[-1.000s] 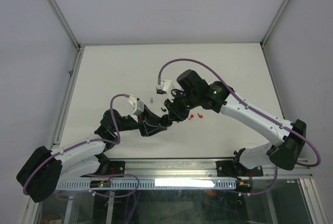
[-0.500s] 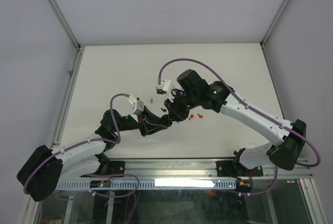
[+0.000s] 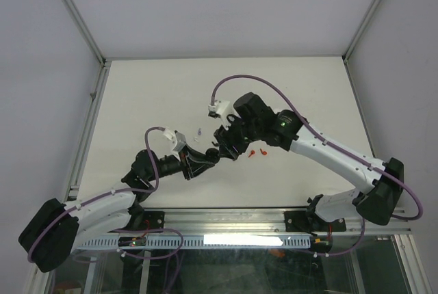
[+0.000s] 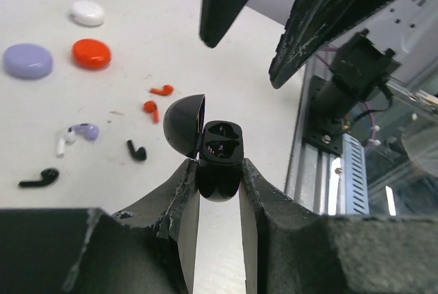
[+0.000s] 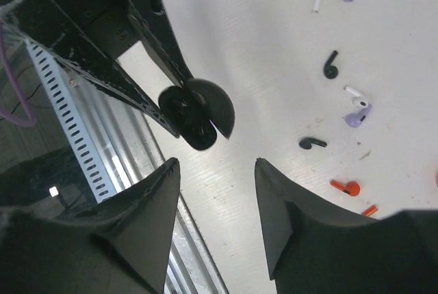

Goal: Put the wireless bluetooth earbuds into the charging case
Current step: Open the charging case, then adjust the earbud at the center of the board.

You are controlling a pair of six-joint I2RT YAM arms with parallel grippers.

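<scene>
The left arm (image 3: 102, 205) and the right arm (image 3: 328, 152) share white shells on the long links and black joint housings. A purple cable (image 3: 243, 78) loops along each. On the left gripper (image 4: 219, 171) the black fingers (image 4: 179, 225) look scuffed grey.

**Black case held open, earbuds loose on the worktop**

The black round plastic charging case (image 4: 219, 183) is clamped between the fingers of the left gripper (image 4: 218, 171). Its domed lid is swung open to one side, and two glossy dark wells face up. On the white worktop (image 4: 226, 61), well apart from the case, lie two black stemmed plastic earbuds (image 4: 39, 178), two red earbuds (image 4: 162, 90) close together, and a lavender earbud (image 4: 85, 130) just beside a white earbud (image 4: 60, 145)
</scene>
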